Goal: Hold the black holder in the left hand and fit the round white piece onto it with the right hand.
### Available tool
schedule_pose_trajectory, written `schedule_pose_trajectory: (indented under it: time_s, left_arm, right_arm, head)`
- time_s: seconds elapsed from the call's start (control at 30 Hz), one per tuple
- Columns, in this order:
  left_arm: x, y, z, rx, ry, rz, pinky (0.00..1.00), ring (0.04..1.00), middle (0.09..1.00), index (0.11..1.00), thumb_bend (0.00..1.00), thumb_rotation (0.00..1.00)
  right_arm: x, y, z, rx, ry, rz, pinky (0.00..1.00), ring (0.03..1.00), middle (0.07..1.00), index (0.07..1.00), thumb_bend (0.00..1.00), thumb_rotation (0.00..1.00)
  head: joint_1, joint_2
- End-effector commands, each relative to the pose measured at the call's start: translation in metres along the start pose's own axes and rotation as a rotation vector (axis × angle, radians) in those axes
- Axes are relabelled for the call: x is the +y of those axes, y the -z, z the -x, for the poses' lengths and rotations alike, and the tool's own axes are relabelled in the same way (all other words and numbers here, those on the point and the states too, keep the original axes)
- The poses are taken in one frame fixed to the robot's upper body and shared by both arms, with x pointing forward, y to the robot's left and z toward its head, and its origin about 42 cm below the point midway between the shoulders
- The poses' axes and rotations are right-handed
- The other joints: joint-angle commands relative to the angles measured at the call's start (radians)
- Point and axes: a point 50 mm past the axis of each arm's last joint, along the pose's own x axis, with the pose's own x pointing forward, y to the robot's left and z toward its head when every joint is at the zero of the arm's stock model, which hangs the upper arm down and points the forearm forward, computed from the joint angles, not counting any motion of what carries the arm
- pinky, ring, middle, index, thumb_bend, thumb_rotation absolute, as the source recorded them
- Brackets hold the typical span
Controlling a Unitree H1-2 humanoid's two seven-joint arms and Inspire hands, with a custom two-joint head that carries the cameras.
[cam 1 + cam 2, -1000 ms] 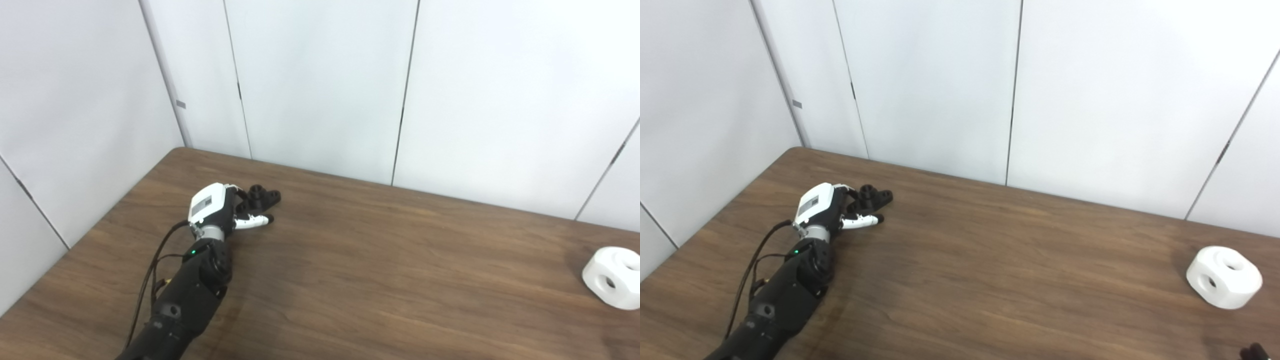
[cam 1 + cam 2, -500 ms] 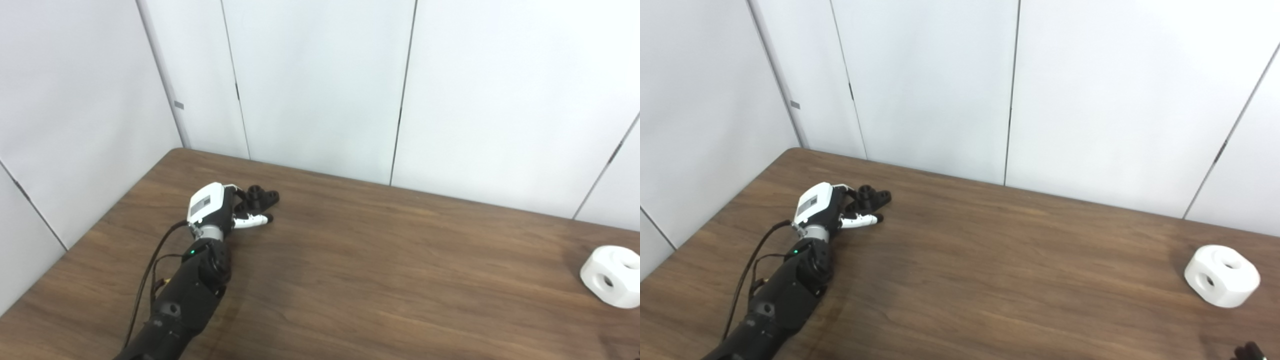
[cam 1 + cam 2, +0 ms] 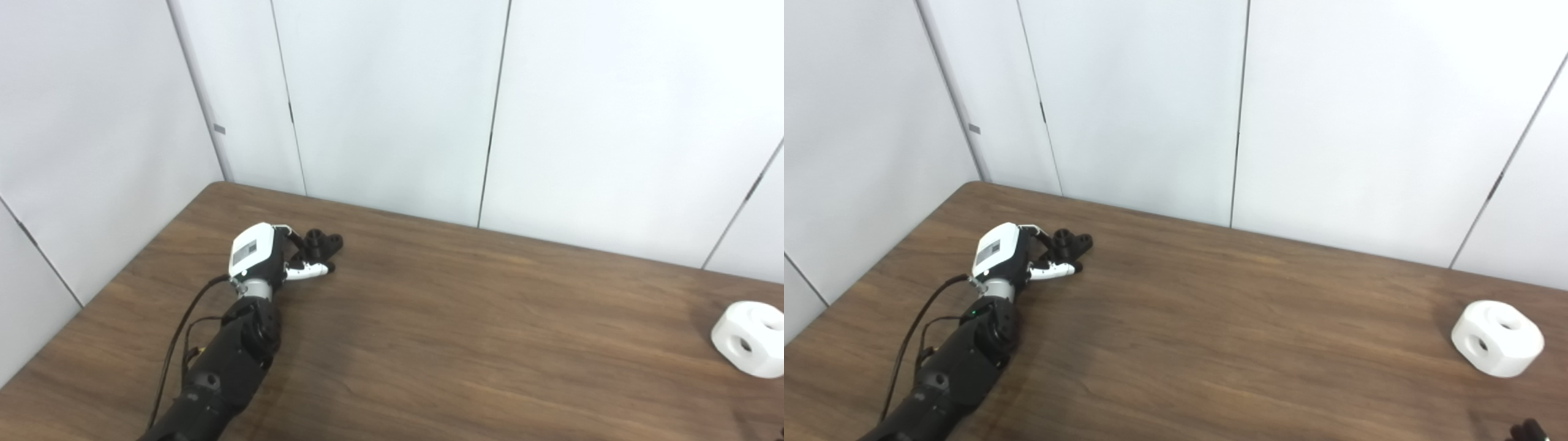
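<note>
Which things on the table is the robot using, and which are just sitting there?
Part of the job:
- small black plastic holder
- round white plastic piece with holes
- left robot hand, reaching at the holder

Just there:
- brown wooden table
- white wall panels

Looks like a lab or robot test cell rather than a home. Enclosed on the far side and the left by plain white partition panels [image 3: 392, 104] joined at narrow dark seams, with only a small grey tag on one. Furnished with a single wood-grain table [image 3: 1213, 331], bare apart from two printed-looking test parts and a cabled robot arm [image 3: 226, 361].
</note>
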Motion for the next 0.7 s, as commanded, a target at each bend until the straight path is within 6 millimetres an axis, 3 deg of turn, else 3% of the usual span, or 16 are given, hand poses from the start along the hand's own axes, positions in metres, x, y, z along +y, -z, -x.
schedule_pose_trajectory:
  time_s: [0.0,0.3,0.67]
  left_arm:
    - [0.0144,0.0005,-0.0119,-0.010,-0.048,-0.010,0.94,0.876,0.780,0.491,0.54,0.06]
    - [0.0092,-0.0007,-0.0102,-0.010,-0.026,0.010,0.84,0.876,0.753,0.485,0.52,0.04]
    - [0.0083,-0.0069,-0.0095,-0.035,-0.007,0.021,0.81,0.878,0.760,0.485,0.52,0.04]
  right_arm:
    - [-0.0008,0.0026,0.0044,0.040,-0.003,0.005,1.00,1.000,1.000,1.000,0.70,1.00]
    - [-0.0023,-0.0007,0.0033,0.041,-0.006,0.003,1.00,1.000,1.000,1.000,0.68,1.00]
    - [-0.0046,-0.0018,0.0018,0.031,0.005,0.011,1.00,1.000,1.000,1.000,0.67,1.00]
  head:
    - [0.001,0.001]
    - [0.000,0.004]
    - [-0.007,0.005]
